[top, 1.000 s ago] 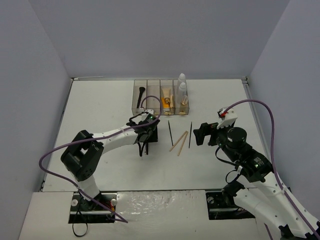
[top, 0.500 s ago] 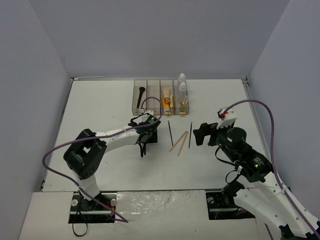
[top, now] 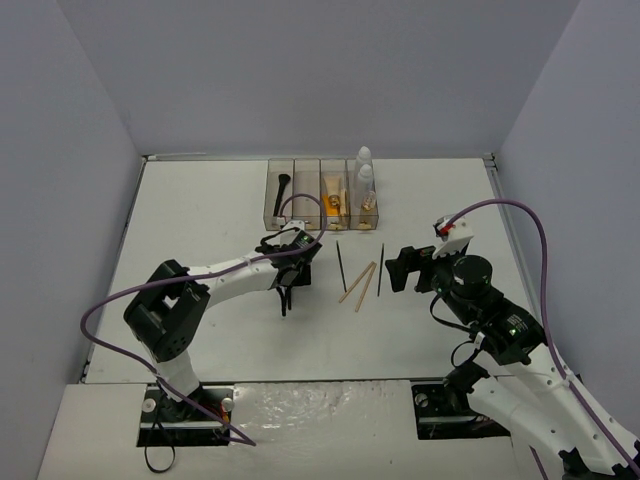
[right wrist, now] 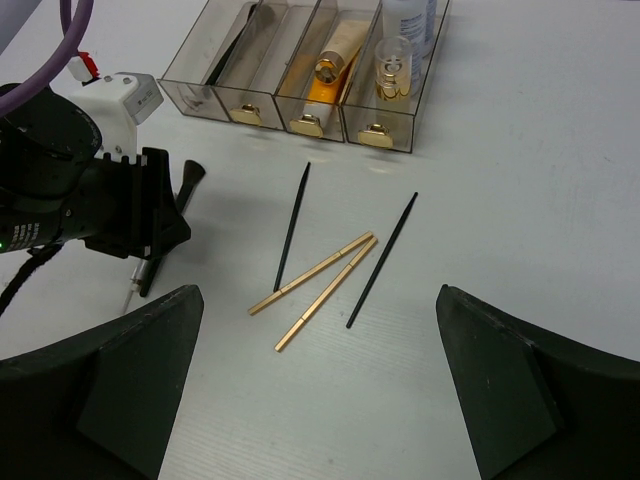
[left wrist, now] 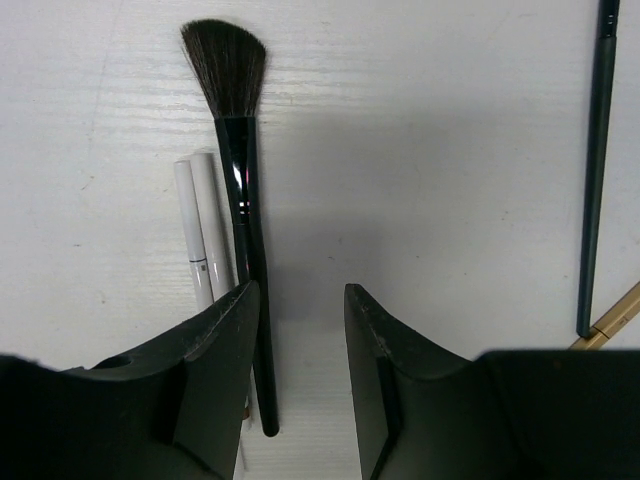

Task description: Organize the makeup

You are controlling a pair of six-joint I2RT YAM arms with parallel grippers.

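Two white sticks (left wrist: 200,215) lie just beside the black brush (left wrist: 247,230); left jaws, half-spread and empty, should centre over its handle alone. Right jaws gape wide.

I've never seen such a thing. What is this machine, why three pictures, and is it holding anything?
These are two robot arms bolted to a white table, sorting makeup. The wide picture looks down from above and behind them. The other two come from a camera on each wrist, so the dark shapes at the bottom are part of that arm itself. The left end effector stands partly open over the handle of a black brush, which lies beside two white sticks; nothing is gripped. The right end effector is wide open and empty. Between the arms lie two thin black pencils and two gold sticks. The clear four-compartment box at the back holds another brush, an orange tube and bottles.
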